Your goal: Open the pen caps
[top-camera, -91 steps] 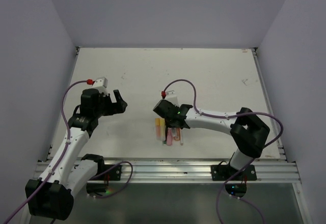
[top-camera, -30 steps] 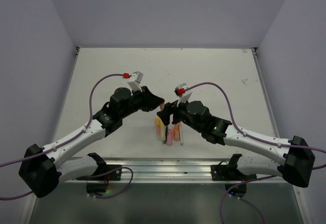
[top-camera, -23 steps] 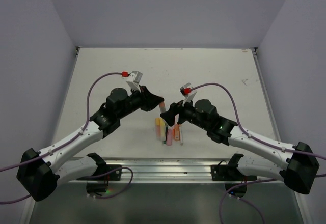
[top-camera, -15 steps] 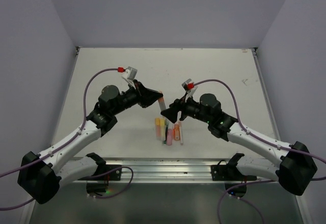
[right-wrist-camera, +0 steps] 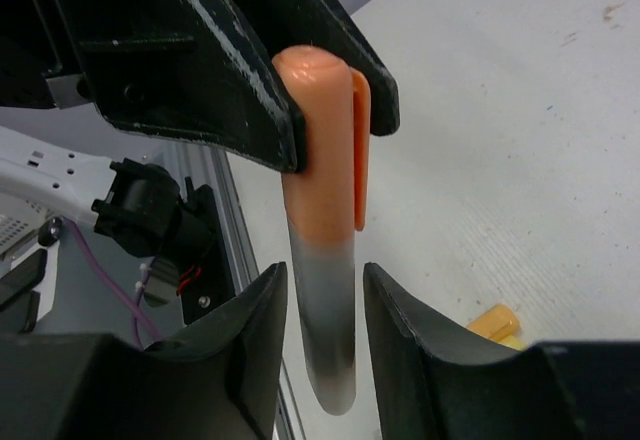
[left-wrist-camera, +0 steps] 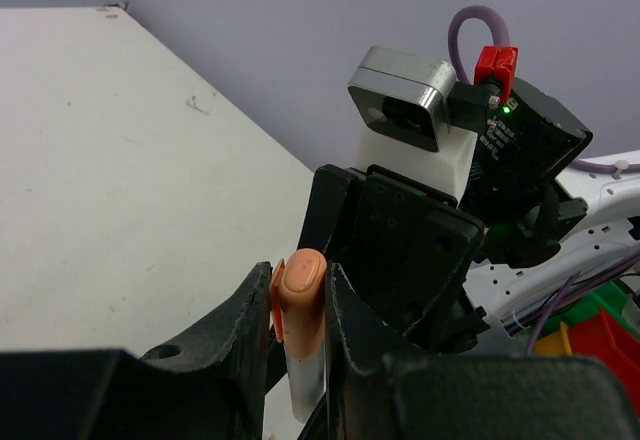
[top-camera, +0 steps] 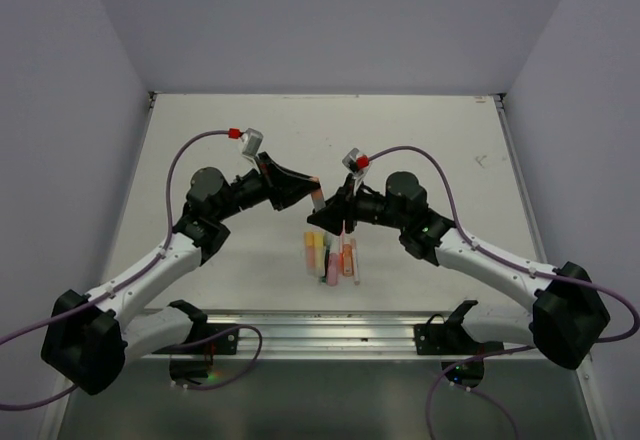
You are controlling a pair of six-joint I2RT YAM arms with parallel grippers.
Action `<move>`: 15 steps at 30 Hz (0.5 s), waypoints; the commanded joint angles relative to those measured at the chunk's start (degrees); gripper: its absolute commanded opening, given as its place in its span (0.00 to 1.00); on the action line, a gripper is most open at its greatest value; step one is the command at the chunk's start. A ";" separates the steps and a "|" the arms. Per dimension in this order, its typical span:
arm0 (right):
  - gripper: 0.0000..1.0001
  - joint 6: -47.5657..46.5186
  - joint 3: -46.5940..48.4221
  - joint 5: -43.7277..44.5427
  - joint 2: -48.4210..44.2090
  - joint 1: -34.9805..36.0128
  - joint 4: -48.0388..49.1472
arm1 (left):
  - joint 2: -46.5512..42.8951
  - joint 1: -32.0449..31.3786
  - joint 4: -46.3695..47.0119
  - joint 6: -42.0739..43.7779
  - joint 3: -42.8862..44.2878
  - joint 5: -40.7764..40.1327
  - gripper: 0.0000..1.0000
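While the left claw (left-wrist-camera: 298, 295) is clamped on the orange cap (right-wrist-camera: 325, 140) of a pen (right-wrist-camera: 328, 330) held off the table (top-camera: 420, 140), the right claw (right-wrist-camera: 322, 285) straddles its pale body just below the cap. Its fingers are parted, with slim gaps either side. More pens (top-camera: 330, 255) lie on the table nearby.

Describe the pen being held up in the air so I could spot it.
Look above the middle of the white table. There the left gripper pinches a slim pen by its cap. Unlike the pens lying below, it is airborne, with a pale grey body and a peach-orange clipped cap.
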 commanded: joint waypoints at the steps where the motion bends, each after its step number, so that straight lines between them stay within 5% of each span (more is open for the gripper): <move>1: 0.39 -1.20 3.09 -3.15 0.55 -0.84 3.48 | 0.49 0.41 6.92 -1.33 -0.47 3.11 0.00; 8: 0.02 -2.08 3.53 -5.26 1.08 -1.37 2.60 | 1.72 0.93 14.20 -2.47 -1.44 4.25 0.00; 15: 0.00 -3.84 2.30 -9.03 2.13 -1.37 0.66 | 4.27 2.34 28.01 -8.09 -2.06 4.70 0.00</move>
